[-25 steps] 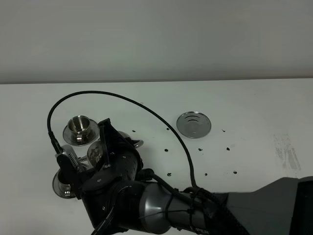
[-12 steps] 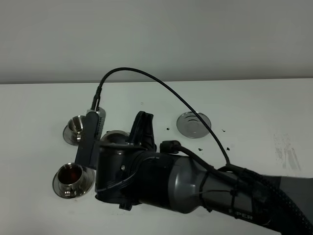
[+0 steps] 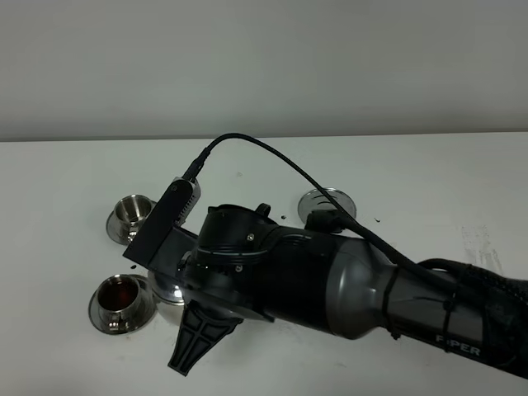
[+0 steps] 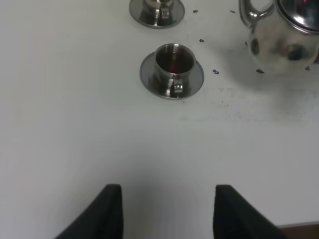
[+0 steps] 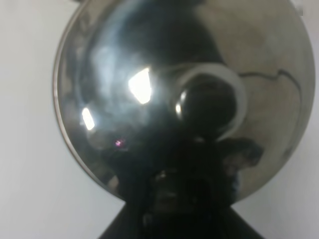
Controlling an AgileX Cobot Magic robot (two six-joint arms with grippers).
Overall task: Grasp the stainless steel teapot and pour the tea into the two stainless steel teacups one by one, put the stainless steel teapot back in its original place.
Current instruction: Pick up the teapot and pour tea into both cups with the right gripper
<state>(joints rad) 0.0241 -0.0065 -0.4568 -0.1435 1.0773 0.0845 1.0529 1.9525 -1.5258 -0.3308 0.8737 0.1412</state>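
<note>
Teapot [image 4: 281,45]; shiny rounded steel, knobbed lid

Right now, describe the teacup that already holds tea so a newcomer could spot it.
On the left of the white table in the high view, two small steel teacups stand. The filled teacup is the nearer one, in front of the other teacup. Only it holds reddish-brown liquid; the other looks empty.

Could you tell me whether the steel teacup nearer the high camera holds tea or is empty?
It holds tea: dark reddish-brown liquid shows inside the small shiny steel teacup.
</note>
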